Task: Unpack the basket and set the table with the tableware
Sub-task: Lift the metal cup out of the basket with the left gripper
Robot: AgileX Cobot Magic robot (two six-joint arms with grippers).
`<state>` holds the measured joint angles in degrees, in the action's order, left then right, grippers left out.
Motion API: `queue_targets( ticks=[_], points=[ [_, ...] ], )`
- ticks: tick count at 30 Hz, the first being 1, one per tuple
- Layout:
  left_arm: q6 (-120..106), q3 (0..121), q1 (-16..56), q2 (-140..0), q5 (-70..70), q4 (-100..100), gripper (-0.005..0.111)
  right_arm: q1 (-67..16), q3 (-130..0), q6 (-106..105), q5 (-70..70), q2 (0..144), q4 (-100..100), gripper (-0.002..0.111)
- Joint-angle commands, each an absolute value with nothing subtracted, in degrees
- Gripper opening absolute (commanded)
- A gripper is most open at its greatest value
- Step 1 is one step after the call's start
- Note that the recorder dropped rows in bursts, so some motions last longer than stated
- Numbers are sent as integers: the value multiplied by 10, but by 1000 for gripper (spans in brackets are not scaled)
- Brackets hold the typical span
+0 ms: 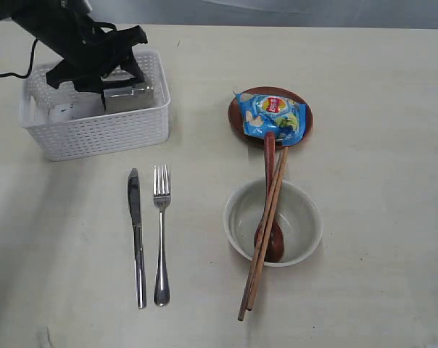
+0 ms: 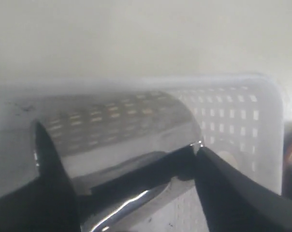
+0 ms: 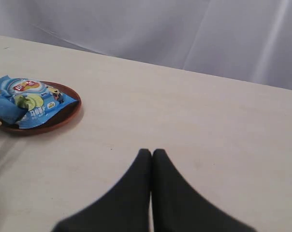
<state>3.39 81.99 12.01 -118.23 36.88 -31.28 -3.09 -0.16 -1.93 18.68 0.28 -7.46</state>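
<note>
The steel cup (image 2: 126, 116) lies on its side inside the white perforated plastic basket (image 1: 96, 134), its long axis seemingly along the basket's length. Your left claw (image 2: 118, 137) is spread astride it; whether it grips, you cannot tell. Your right claw (image 3: 152, 152), pressed together, hangs over bare cream tabletop (image 3: 209, 125), well apart

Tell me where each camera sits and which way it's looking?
Exterior view: high above, looking down on the table; the left arm shows, over the basket.
Left wrist view: on the left arm, looking into the basket; the open left hand straddles the steel cup.
Right wrist view: low over the table, looking across bare tabletop, the chip bag on the plate at the left edge; the shut right hand shows.
Shared: exterior and right wrist both see the chip bag.
</note>
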Motion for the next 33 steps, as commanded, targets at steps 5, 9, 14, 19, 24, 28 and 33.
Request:
queue_targets(
  ticks=[5, 9, 14, 19, 24, 28, 33],
  points=[
    [-19, 817, 123, -1187, 369, -381, 14, -29, 0, -18, 184, 0, -76, 0],
    [-34, 817, 123, -1186, 379, -378, 0, -29, 0, -18, 184, 0, -76, 0],
    [-24, 817, 123, -1166, 384, -309, 0, -29, 0, -18, 184, 0, -76, 0],
    [41, 817, 118, -1122, 393, -191, 0, -29, 0, -18, 184, 0, -76, 0],
    [41, 818, 119, -1069, 398, -186, 0, -29, 0, -18, 184, 0, -76, 0],
    [30, 842, 135, -1037, 416, -187, 0, -29, 0, -18, 184, 0, -76, 0],
    [17, 886, 188, -1020, 420, -187, 0, -29, 0, -18, 184, 0, -76, 0]
  ],
)
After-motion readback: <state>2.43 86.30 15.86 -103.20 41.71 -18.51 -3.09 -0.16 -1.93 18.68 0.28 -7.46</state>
